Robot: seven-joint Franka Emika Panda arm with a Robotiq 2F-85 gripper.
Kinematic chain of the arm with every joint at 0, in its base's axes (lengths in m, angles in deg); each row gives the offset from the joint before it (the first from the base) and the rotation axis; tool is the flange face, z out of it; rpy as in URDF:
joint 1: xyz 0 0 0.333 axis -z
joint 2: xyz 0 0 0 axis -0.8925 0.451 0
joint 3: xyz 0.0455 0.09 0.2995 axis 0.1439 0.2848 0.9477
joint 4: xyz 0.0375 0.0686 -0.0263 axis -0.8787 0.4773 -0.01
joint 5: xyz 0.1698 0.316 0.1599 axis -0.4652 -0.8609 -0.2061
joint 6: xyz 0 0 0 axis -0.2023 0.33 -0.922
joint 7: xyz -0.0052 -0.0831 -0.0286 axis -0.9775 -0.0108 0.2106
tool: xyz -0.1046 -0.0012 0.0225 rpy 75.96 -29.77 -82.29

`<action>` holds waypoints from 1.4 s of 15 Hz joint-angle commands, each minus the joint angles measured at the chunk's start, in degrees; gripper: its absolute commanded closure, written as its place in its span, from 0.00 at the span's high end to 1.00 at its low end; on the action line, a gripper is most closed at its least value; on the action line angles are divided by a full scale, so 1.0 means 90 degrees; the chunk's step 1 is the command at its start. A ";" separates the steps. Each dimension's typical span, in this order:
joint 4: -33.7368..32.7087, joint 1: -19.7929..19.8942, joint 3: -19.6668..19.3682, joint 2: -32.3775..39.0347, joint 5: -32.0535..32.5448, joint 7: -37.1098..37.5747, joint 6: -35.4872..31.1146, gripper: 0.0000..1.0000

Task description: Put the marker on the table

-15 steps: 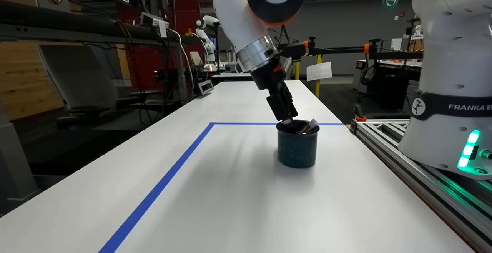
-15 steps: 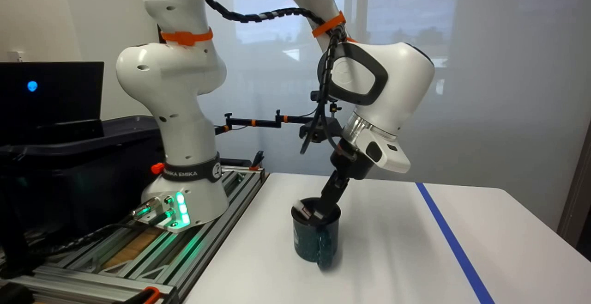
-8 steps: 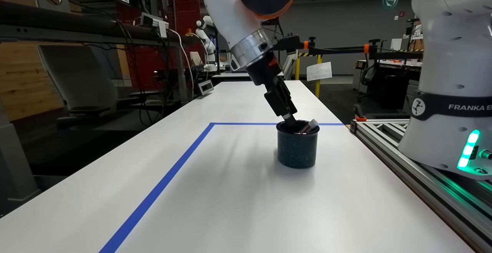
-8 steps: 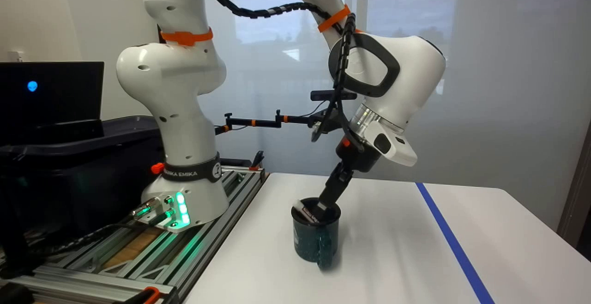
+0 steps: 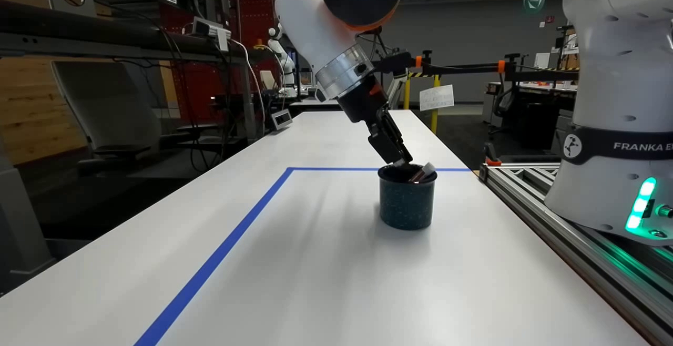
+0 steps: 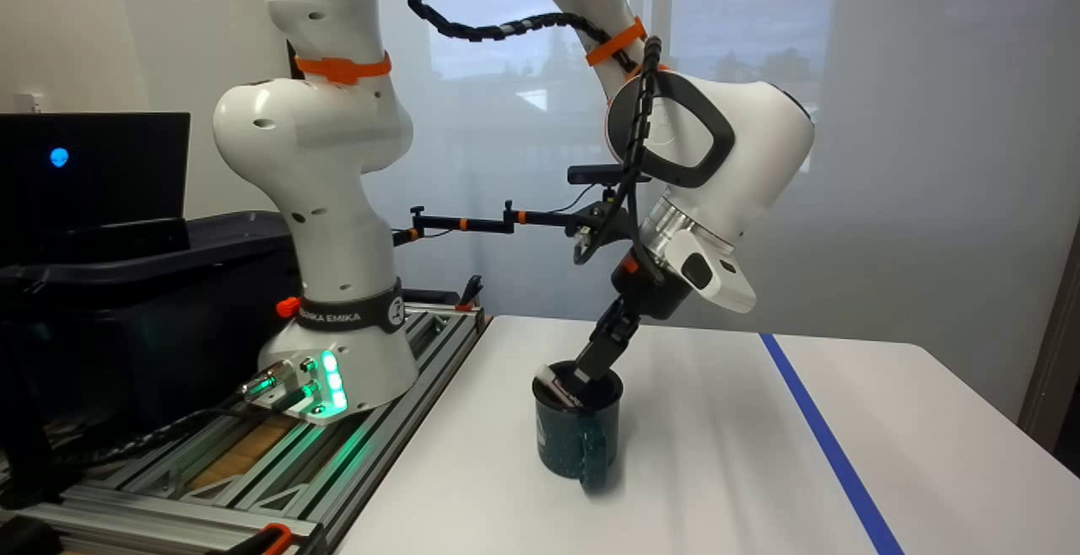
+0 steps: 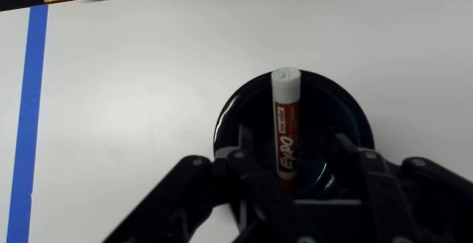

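Observation:
The marker (image 7: 286,125) is a red-labelled white EXPO pen. It leans inside the dark blue-green cup (image 5: 406,204), its white end at the rim; it also shows in both exterior views (image 5: 422,173) (image 6: 559,388). Its lower end is hidden in the cup. My gripper (image 7: 294,140) is open, tilted, with its fingertips at the cup's mouth. In the wrist view one finger is on each side of the marker, with gaps between. The cup stands upright on the white table (image 5: 294,272), its handle (image 6: 594,454) showing in an exterior view.
Blue tape (image 5: 231,246) marks the tabletop. A grey metal rail (image 6: 422,403) with the robot's base (image 6: 346,369) runs along one table edge. A small grey device (image 5: 281,119) sits at the table's far edge. A black bin (image 6: 143,327) stands beside the rail.
The hand has shifted and tilted slightly, and the fingertips are still at the cup's mouth. More of the marker's label shows in an exterior view. Cup and marker have stayed in place.

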 commanded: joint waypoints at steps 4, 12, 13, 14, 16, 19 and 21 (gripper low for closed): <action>-0.0219 -0.0024 0.0005 0.0450 -0.0112 -0.0029 0.0107 0.46; -0.0411 -0.0049 0.0038 0.0811 -0.0142 -0.0092 0.0055 0.08; -0.0435 -0.0052 0.0040 0.0840 -0.0138 -0.0080 0.0066 0.00; -0.0441 -0.0048 0.0052 0.0831 -0.0161 -0.0111 0.0088 0.03; -0.0442 -0.0052 0.0064 0.0822 -0.0170 -0.0104 0.0090 0.05; -0.0360 -0.0049 0.0100 0.0556 -0.0251 -0.0176 0.0197 0.05; -0.0264 -0.0030 0.0111 0.0272 -0.0318 -0.0274 0.0255 0.05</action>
